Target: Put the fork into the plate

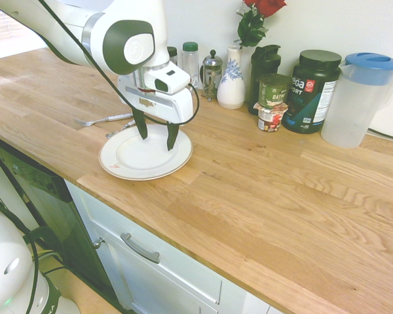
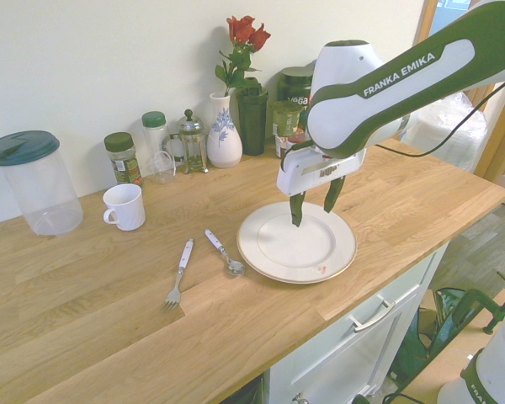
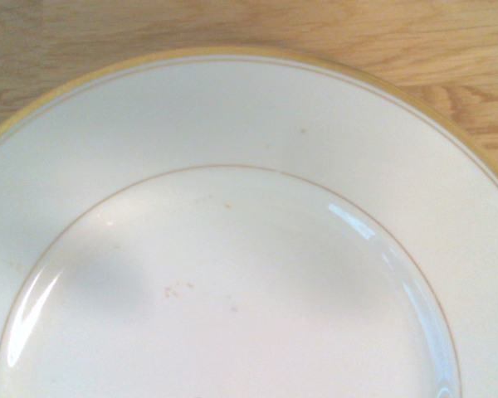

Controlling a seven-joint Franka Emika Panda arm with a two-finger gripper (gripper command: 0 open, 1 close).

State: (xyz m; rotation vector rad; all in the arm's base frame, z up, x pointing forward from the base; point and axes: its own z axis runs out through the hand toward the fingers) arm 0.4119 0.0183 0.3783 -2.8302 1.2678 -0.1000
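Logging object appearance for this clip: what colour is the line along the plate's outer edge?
The plate has a golden-yellow edge line, clearest in the wrist view.

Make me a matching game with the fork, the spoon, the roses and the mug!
1. fork
2. roses
3. mug
4. spoon

A. red, in the vase
B. lies between the fork and the plate
C. white, with a handle on its side
D. has tines, lies on the wooden counter

Pairs: 1-D, 2-A, 3-C, 4-B
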